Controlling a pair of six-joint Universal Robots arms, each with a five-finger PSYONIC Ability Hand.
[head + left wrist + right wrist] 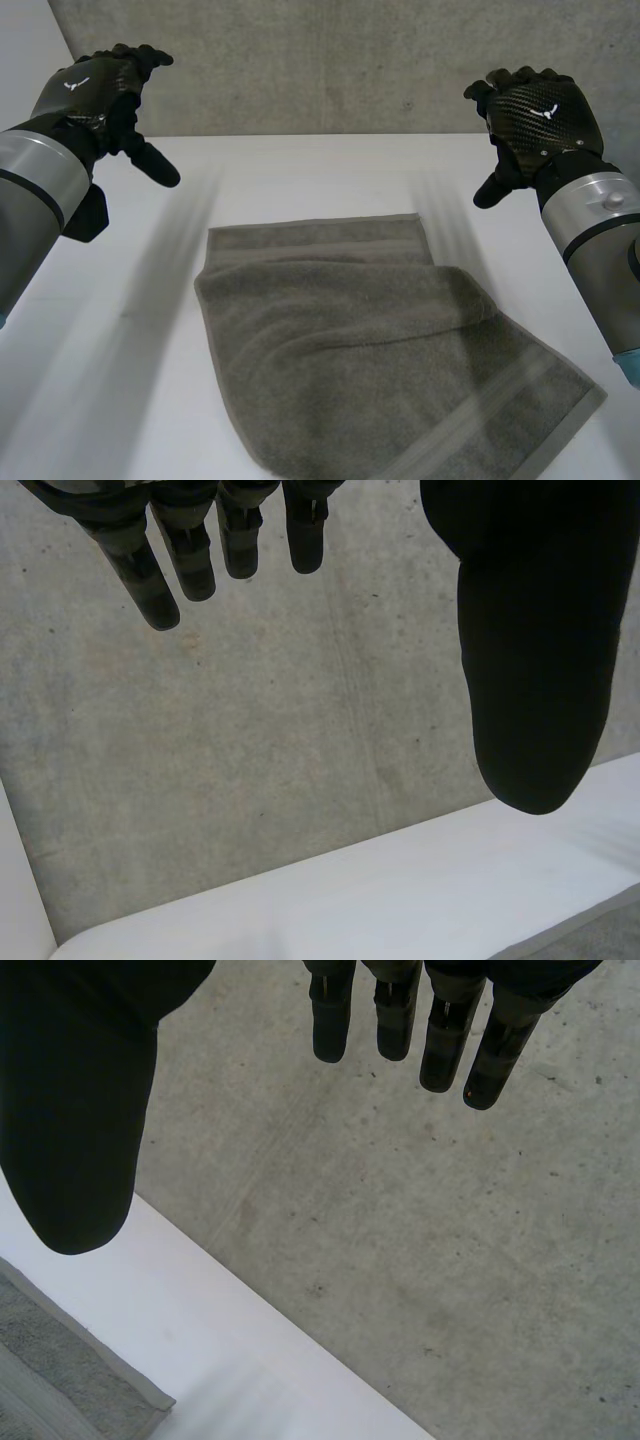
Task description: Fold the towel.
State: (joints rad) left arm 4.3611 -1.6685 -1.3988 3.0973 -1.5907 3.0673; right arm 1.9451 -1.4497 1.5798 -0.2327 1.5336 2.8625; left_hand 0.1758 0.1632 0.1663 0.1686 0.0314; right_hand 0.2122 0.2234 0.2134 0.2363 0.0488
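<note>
Hovering empty with fingers slack, left hand (95, 95) and right hand (540, 115) stood apart from the towel (370, 340) lying askew on the table (300, 170); grasping its misaligned edges off-corner risked a crooked fold.

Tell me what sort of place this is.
Likely a robot test bench: a white table over a concrete floor, one grey towel on it, left hand and right hand open above.

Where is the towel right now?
In the head view the grey towel lies on the white table, centre to right, apart from the left hand and right hand.
</note>
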